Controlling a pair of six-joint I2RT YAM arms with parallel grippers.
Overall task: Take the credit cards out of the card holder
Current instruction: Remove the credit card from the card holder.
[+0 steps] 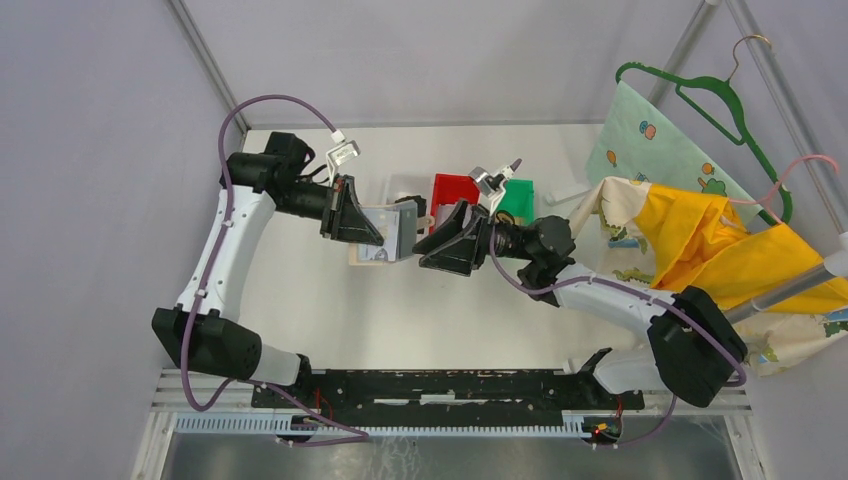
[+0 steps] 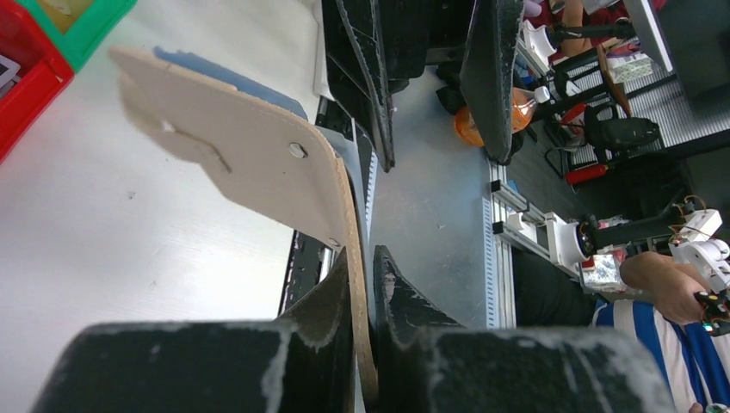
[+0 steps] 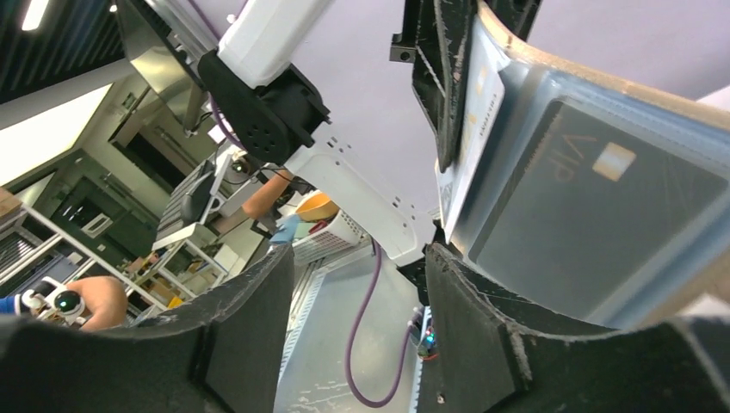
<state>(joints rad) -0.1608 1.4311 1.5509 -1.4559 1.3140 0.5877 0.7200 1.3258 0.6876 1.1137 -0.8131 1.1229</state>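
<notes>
1. The left pincer (image 2: 361, 258) was squeezed narrow on one edge of the holder (image 2: 250, 163), with a finger (image 2: 323, 318) on each side of the tan cover.
2. The right pincer (image 3: 357, 258) stood with its jaws apart and nothing between them. One finger (image 3: 482, 335) sat just beside the holder's lower edge, but whether it touched could not be told.
3. The holder was up in the air above the surface (image 1: 330, 310), between the two pincers. Its tan outside faced the left wrist camera and its blue-grey inner panel faced the right one.
4. The cards were inside the holder. A pale card (image 3: 478, 103) stood nearly edge-on at the side next to the left pincer's black finger. A dark card (image 3: 594, 206) marked VIP lay in the blue-grey pocket.
5. Beyond the holder, three bins sat in a row on the surface: a clear bin (image 1: 405, 185), a red bin (image 1: 455, 185) and a green bin (image 1: 520, 200).
6. Far to the right hung a green hanger (image 1: 735, 110), with yellow cloth (image 1: 700, 230) and patterned cloth below it.
</notes>
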